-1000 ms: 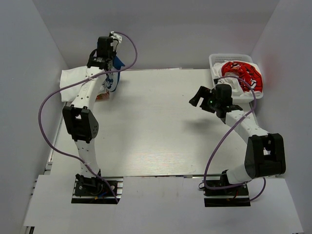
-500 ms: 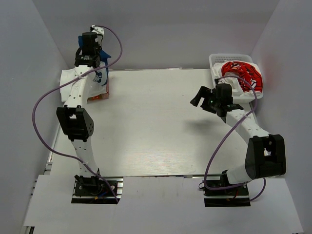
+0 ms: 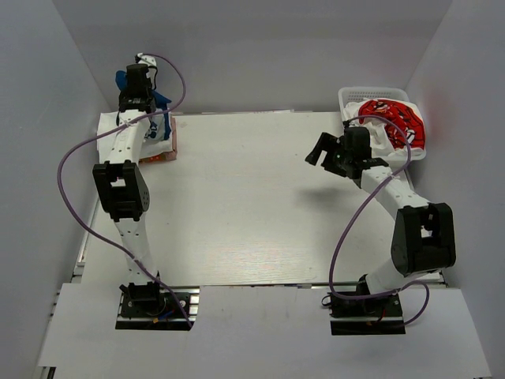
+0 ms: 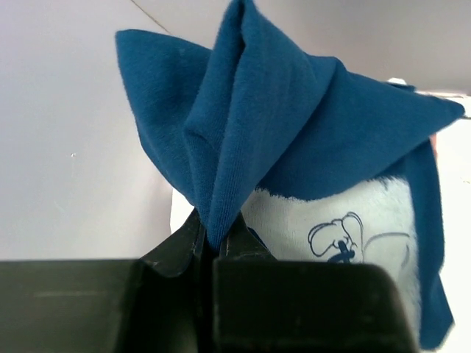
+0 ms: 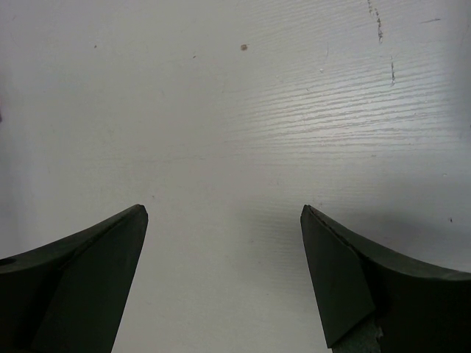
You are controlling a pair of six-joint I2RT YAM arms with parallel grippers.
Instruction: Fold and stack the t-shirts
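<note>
My left gripper (image 3: 136, 85) is raised at the back left corner, shut on a bunched fold of the navy blue t-shirt (image 3: 161, 100). In the left wrist view the jaws (image 4: 213, 241) pinch the navy t-shirt (image 4: 280, 110), and its white print (image 4: 346, 235) hangs below. The shirt droops over a pile of white t-shirts (image 3: 111, 129) with a red edge (image 3: 160, 156) underneath. A red t-shirt with white lettering (image 3: 392, 120) lies in the basket (image 3: 371, 92). My right gripper (image 3: 319, 150) hovers open above bare table, left of the basket, with nothing between its fingers (image 5: 224, 213).
The white lattice basket stands at the back right corner. Grey walls close in at the left, back and right. A purple cable (image 3: 67, 170) loops out from the left arm, and another (image 3: 347, 237) from the right arm. The white table (image 3: 252, 197) lies between the arms.
My left arm has swung left, carrying the navy t-shirt over the pile at the corner. The right gripper has shifted slightly toward the back and stays open.
</note>
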